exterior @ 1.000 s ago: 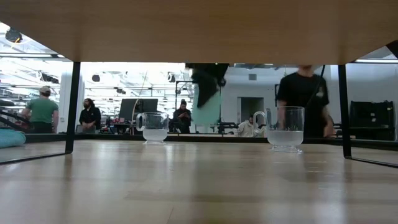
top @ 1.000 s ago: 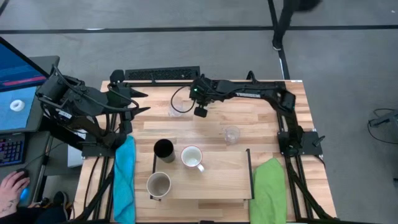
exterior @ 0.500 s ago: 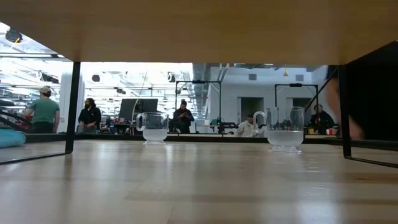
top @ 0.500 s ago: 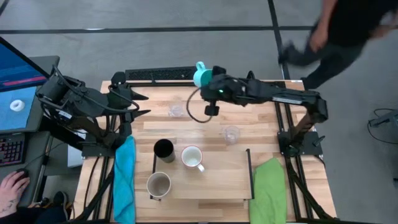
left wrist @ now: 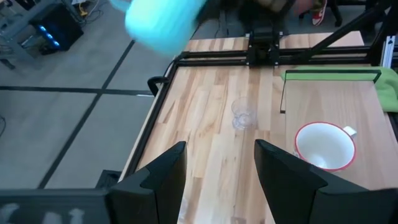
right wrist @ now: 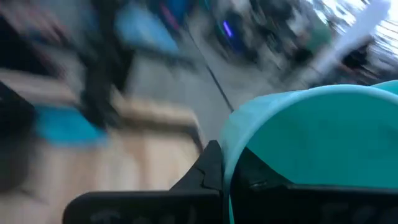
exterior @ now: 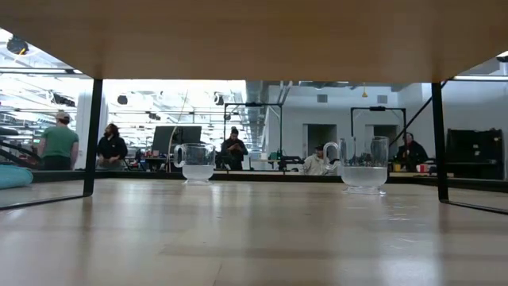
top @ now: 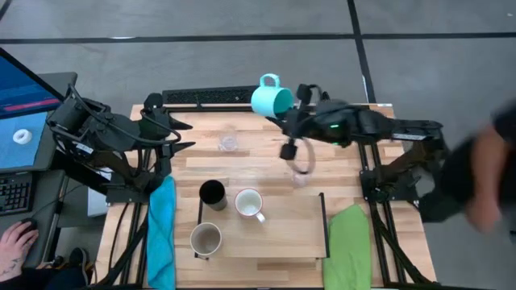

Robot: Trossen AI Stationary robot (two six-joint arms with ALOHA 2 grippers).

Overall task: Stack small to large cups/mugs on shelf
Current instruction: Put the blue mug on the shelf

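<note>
My right gripper (top: 290,111) is shut on the bright blue mug (top: 270,98), held high over the table's far edge; the mug also shows in the left wrist view (left wrist: 163,22). Two clear glasses (top: 229,142) (top: 300,173) stand on the tabletop, and both show in the low view (exterior: 196,163) (exterior: 364,165). On the shelf (top: 282,238) stand a black tumbler (top: 212,193), a white mug (top: 249,203) and a beige mug (top: 205,238). My left gripper (top: 181,134) waits open at the table's far left. My right gripper holds the blue mug by its wall at the rim (right wrist: 231,149). One finger (right wrist: 208,171) lies on the outside; the other seems to reach inside the mug. The fingers come nearly level from the table's right. The mug is lifted clear, on its side, handle (top: 268,79) toward the far edge.
A blue cloth (top: 161,229) hangs at the table's left side and a green cloth (top: 348,246) at its right. A black bar (top: 210,96) runs along the far edge. A person (top: 484,177) moves beside the table's right, and a hand (top: 14,242) rests at the left.
My right gripper has risen with the blue mug and swung toward the table's right, tipping from pointing down to nearly level. The mug has gone up out of the low view and now lies on its side. A person has walked past the table's right.
</note>
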